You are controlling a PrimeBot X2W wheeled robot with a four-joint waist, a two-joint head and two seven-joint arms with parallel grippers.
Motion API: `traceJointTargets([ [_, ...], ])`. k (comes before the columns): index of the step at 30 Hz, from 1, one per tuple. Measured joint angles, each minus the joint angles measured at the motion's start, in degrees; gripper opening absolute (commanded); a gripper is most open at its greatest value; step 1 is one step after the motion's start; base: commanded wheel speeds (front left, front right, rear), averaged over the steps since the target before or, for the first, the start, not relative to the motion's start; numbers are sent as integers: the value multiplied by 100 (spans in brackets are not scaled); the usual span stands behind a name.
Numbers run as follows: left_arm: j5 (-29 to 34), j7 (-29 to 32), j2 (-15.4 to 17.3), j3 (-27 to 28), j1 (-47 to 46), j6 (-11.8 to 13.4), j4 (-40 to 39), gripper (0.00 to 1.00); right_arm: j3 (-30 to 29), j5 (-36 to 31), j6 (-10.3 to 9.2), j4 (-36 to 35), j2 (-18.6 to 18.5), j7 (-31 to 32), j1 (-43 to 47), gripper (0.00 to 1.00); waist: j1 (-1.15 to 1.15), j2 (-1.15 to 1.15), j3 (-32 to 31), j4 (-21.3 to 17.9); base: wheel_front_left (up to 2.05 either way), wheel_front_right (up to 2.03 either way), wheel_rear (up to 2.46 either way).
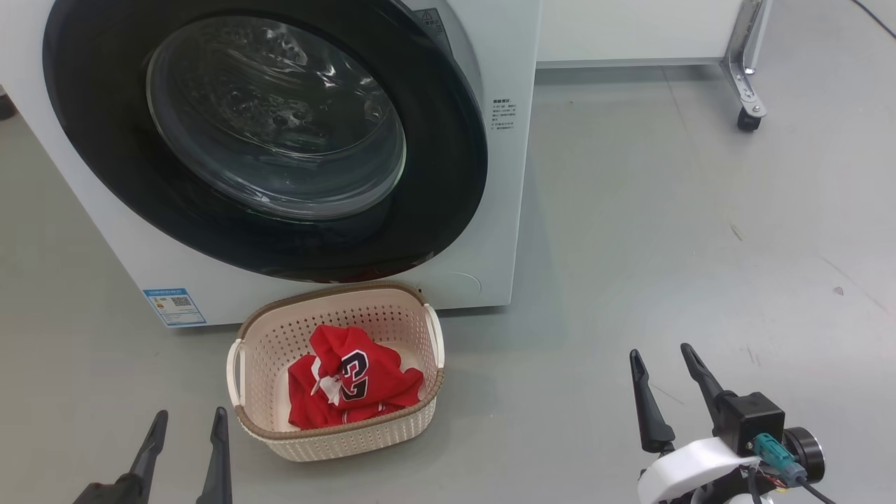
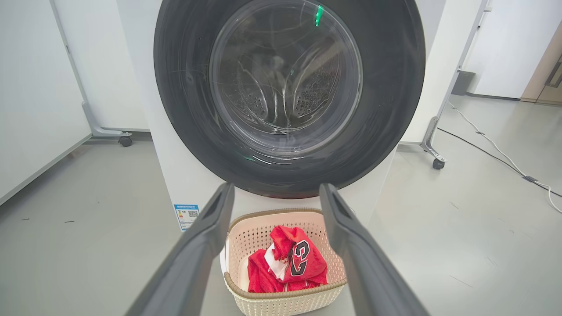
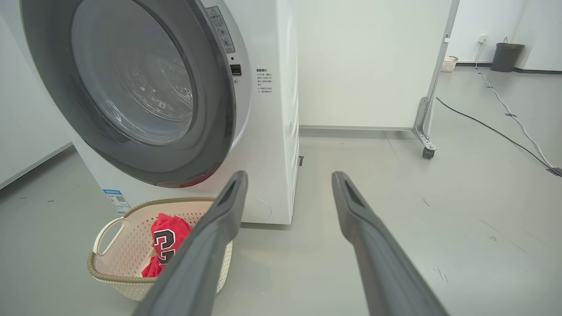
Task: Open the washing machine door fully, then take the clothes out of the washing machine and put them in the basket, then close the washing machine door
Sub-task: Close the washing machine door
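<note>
Surroundings: I see a white panel on a castor leg at the upper right of the head view. A cable runs over the grey floor on the right of the right wrist view, and a dark bin stands far back there.
In the way: The basket sits on the floor just in front of the washing machine, below the door's lower edge at lower centre.
Clothes: The clothes, a red heap with the dark number uppermost, lie inside the basket.
Door: The washing machine door stands ajar, off the machine front. It is not latched. I see bare steel drum through the glass.
Left end effector: At lower left, beside the basket's left handle but clear of it. Its fingers are spread wide, holding and touching nothing.
Right end effector: At lower right, over bare floor and well apart from the basket. Its fingers are spread wide and empty.
Edges: The machine's right corner falls just right of centre, and a blue label marks its lower left front.
Open room: The floor to the right of the machine is wide and bare up to the castor leg.
</note>
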Motion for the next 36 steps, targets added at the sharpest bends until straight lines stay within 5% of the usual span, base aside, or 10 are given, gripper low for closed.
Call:
traceJointTargets([
  [20,221,67,-181,32,5,33,5,100,0,0,-7,-65,3,0,2,100,0,0,55,48,0,0,0],
  [21,221,68,-189,37,5,33,3,100,0,0,-7,-70,3,0,2,90,0,0,60,51,0,0,0],
  [22,225,68,-198,44,5,34,0,100,0,0,-7,-79,3,0,2,49,0,0,65,54,0,0,0],
  [24,257,91,-210,43,5,35,-22,100,-8,1,-7,-105,3,0,2,0,0,0,80,63,0,0,0],
  [36,341,112,-277,7,-61,38,-135,100,-60,-21,24,-194,-63,0,-62,0,0,0,296,271,0,0,0],
])
